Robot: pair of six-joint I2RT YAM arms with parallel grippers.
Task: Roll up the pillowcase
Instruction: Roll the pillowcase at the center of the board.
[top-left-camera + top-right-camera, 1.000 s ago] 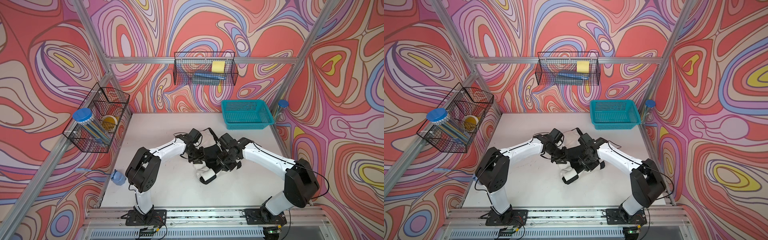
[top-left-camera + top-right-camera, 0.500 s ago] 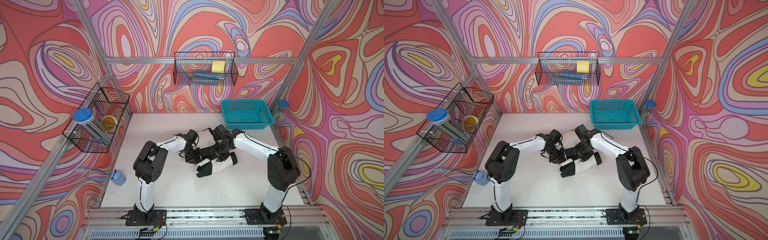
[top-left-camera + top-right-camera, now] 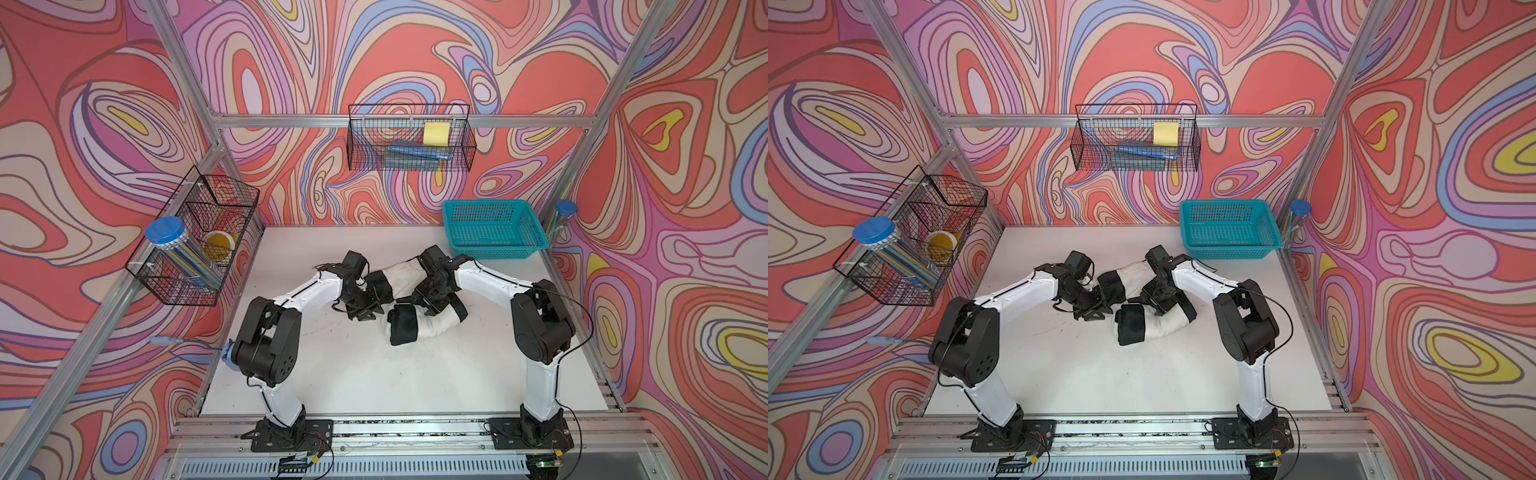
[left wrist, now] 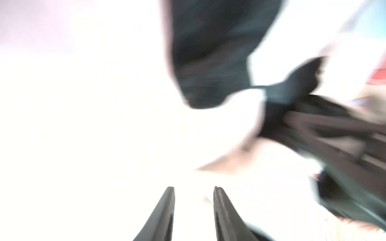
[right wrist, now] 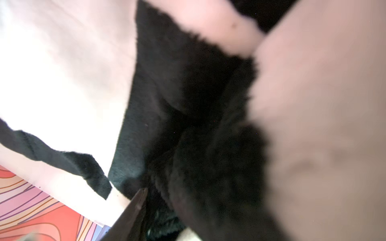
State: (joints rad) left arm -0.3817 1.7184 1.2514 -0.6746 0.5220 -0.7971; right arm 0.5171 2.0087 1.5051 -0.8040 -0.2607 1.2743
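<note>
The pillowcase [image 3: 430,328] lies mid-table only partly rolled, the left gripper [image 4: 194,188] spread empty beside its left end, the right gripper [image 3: 434,303] on it, jaws unreadable; snagged fuzz could likely drag it unrolled.

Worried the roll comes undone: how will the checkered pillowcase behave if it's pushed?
Probably floppy: the pillowcase lies bent in a curve, not straight. Its fuzzy pile likely grips rather than slides. The loose bundle may unroll if nudged.

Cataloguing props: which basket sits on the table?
The teal plastic basket; the back wire basket and side wire basket hang from the frame.
</note>
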